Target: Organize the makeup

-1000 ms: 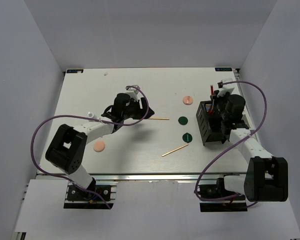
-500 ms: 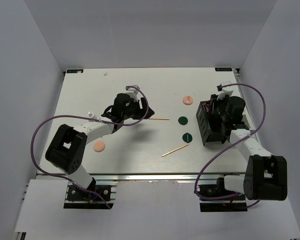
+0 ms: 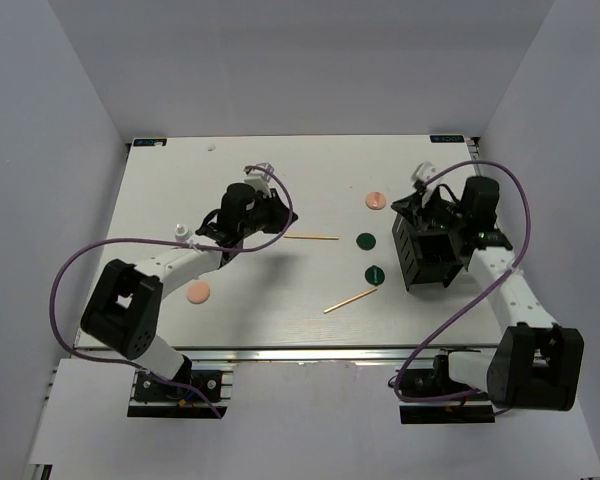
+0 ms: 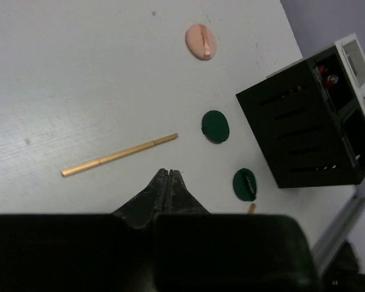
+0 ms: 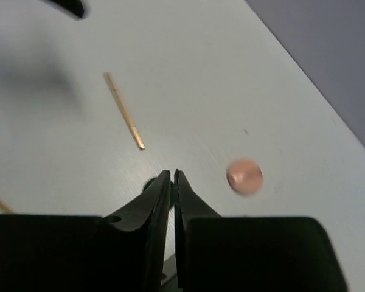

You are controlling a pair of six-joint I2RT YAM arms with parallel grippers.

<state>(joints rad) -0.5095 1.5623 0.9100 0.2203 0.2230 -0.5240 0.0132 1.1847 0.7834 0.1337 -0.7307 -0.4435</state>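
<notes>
My left gripper (image 3: 283,216) (image 4: 168,173) is shut with nothing in it, just short of a thin tan stick (image 3: 311,237) (image 4: 118,155) lying on the table. A second tan stick (image 3: 350,299) lies nearer the front. Two dark green discs (image 3: 366,241) (image 3: 375,273) and a peach disc (image 3: 376,200) (image 5: 244,176) lie left of the black box (image 3: 425,250) (image 4: 304,121). Another peach disc (image 3: 198,292) sits at the front left. My right gripper (image 3: 423,198) (image 5: 171,175) hangs above the box's far end, jaws together and empty. Red tube ends (image 4: 327,76) show inside the box.
A small white bottle (image 3: 183,231) stands beside my left forearm. Purple cables loop off both arms. The table's front rail (image 3: 300,352) runs behind the arm bases, and grey walls close in on both sides.
The right gripper let a dark red tube go into the box, then closed and drew back. The left gripper snapped shut and shifted slightly left; the stick stayed on the table.
</notes>
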